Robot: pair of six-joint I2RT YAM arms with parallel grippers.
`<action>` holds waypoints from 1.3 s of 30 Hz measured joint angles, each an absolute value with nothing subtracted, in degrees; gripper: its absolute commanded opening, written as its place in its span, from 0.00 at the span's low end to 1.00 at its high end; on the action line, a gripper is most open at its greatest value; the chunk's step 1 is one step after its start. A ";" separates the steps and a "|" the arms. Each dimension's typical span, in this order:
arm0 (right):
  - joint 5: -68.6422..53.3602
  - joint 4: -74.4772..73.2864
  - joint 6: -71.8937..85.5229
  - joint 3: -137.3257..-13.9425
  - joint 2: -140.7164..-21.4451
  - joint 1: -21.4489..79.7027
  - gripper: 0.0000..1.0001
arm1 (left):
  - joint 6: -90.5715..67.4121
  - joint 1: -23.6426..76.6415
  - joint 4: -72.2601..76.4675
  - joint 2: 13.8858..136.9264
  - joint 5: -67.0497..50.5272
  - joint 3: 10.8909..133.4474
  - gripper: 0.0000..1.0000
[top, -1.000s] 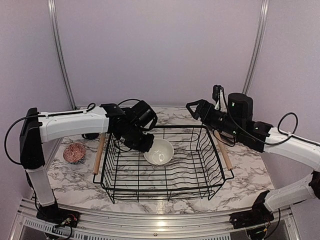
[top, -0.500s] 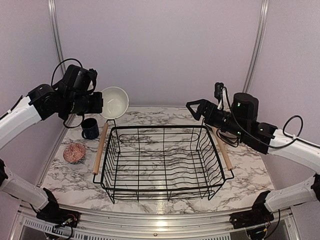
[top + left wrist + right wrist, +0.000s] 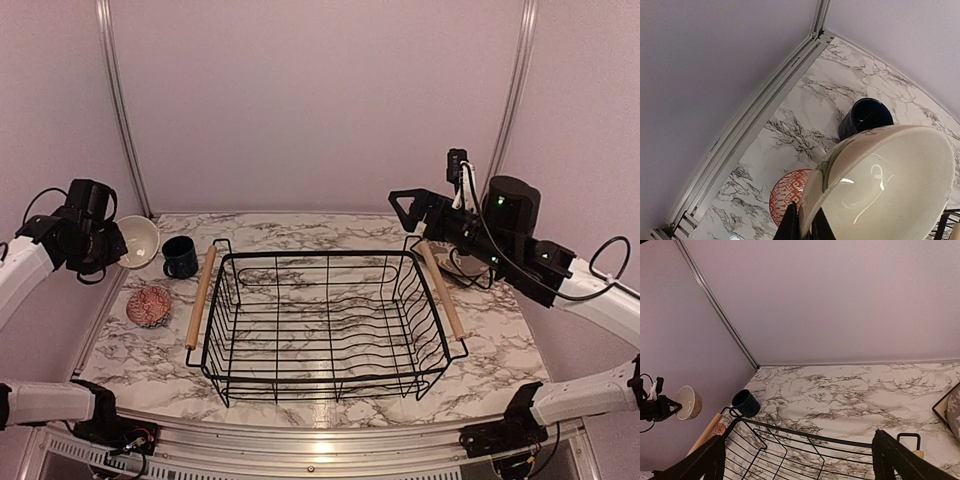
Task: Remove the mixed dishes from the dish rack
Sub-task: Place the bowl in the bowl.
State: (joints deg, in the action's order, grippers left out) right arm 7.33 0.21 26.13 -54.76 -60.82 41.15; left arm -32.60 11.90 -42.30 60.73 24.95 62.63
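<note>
Marble bench (image 3: pixel 500 370), the dish rack (image 3: pixel 200 297) empty at its middle. Left jaws pinch the beige bowl (image 3: pixel 138 240) by its rim near the far left corner, beside the dark blue mug (image 3: pixel 180 257), likely to set it down; right jaws gape wide, holding nothing.

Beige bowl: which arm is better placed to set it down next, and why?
Left. Its jaws grip the beige bowl by its rim, left of the dish rack, near the dark blue mug. The right jaws stand open and empty.
</note>
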 measured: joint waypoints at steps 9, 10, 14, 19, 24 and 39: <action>9.54 -0.97 25.85 -54.59 -58.35 41.15 0.99 | -42.15 4.89 -41.41 60.18 15.14 46.50 0.00; 9.69 -0.97 25.82 -54.52 -58.00 41.15 0.98 | -42.81 4.67 -40.97 60.05 14.44 45.47 0.00; 10.17 -0.97 25.80 -54.50 -57.34 41.15 0.99 | -45.15 3.33 -37.10 60.69 10.00 43.03 0.00; 10.44 -0.99 25.82 -54.50 -57.28 41.15 0.99 | -46.65 1.34 -31.81 64.47 6.87 42.65 0.00; 10.83 -0.97 25.89 -53.76 -56.25 41.12 0.99 | -47.70 0.78 -29.43 66.13 6.09 42.04 0.00; 11.22 -0.97 25.89 -53.19 -56.29 41.12 0.98 | -49.12 0.75 -29.36 66.17 8.01 38.22 0.02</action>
